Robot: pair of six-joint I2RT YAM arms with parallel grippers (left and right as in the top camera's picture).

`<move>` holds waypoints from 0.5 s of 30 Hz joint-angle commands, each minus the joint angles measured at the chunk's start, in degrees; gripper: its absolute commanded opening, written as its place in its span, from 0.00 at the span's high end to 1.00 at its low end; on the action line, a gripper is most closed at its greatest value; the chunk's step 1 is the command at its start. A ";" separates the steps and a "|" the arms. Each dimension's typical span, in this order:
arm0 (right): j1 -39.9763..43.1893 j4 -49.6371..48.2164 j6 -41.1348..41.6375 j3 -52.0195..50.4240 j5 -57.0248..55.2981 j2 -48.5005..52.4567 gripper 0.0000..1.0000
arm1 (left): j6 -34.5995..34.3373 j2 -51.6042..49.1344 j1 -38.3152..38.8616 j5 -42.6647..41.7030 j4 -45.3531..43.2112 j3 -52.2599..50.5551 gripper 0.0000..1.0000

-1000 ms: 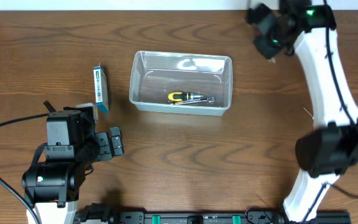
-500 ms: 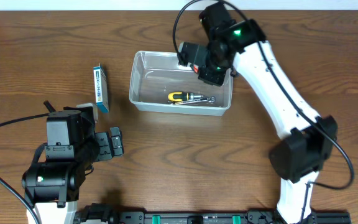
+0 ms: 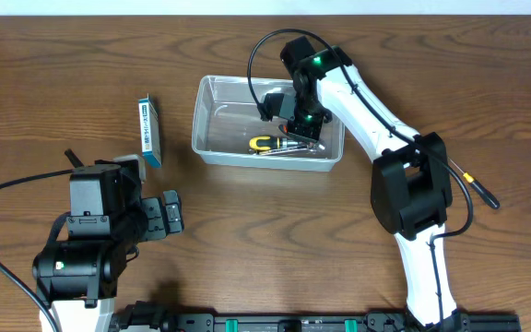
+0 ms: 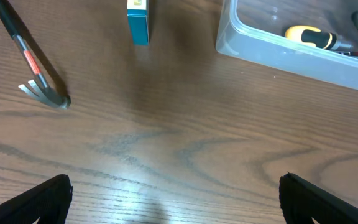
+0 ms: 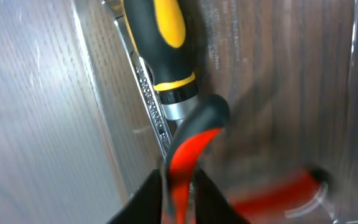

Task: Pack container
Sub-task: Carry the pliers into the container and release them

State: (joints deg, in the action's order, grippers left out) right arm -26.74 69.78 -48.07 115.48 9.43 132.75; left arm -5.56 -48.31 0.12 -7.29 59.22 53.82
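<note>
The container (image 3: 203, 148) is a clear low bin at mid-table, also in the left wrist view (image 4: 278, 53). A yellow-and-black handled tool (image 3: 264, 143) lies in it, seen close in the right wrist view (image 5: 157, 31). My right gripper (image 3: 289, 118) reaches down inside the container. Its fingers (image 5: 180, 180) press on one red handle of a red-handled tool (image 5: 188, 149) just above the yellow tool; a second red handle is blurred to the right. My left gripper (image 3: 171, 210) rests open over bare table, nothing between its fingers (image 4: 178, 196).
A small blue-and-white box (image 3: 150, 132) stands left of the container, also seen from the left wrist (image 4: 137, 18). A hammer (image 4: 30, 59) with a black-and-red handle lies on the table left of that box. The container wall (image 5: 36, 93) rises beside the right gripper.
My right arm swung from the back right corner over the container and down into it with the red-handled tool. The left arm has not moved.
</note>
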 commanded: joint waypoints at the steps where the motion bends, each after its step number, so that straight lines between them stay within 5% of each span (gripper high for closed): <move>1: 0.09 0.02 -0.63 0.22 0.92 0.79 0.73 | 0.59 0.09 0.17 0.44 0.31 1.01 0.02; 4: 0.09 0.11 -0.20 0.46 0.90 0.44 0.52 | 0.85 0.09 0.17 0.46 0.24 1.01 0.02; 11: 0.33 1.99 8.92 4.85 -6.25 -8.81 0.44 | 1.42 0.15 0.17 2.86 0.24 1.51 0.02; 12: 0.52 1.97 10.86 5.55 -8.74 -11.04 0.37 | 1.44 0.15 0.17 2.86 0.24 1.95 0.02; 13: 0.85 1.97 12.94 6.19 -11.17 -13.55 0.05 | 1.44 0.15 0.17 2.86 0.26 2.54 0.02; 15: 2.27 2.19 16.83 6.99 -14.58 -19.34 0.01 | 1.49 0.15 0.17 2.93 0.33 4.52 0.02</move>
State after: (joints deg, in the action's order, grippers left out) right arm -26.37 71.79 -39.07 118.24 2.17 125.29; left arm -4.78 -48.31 0.12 -5.58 59.51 54.59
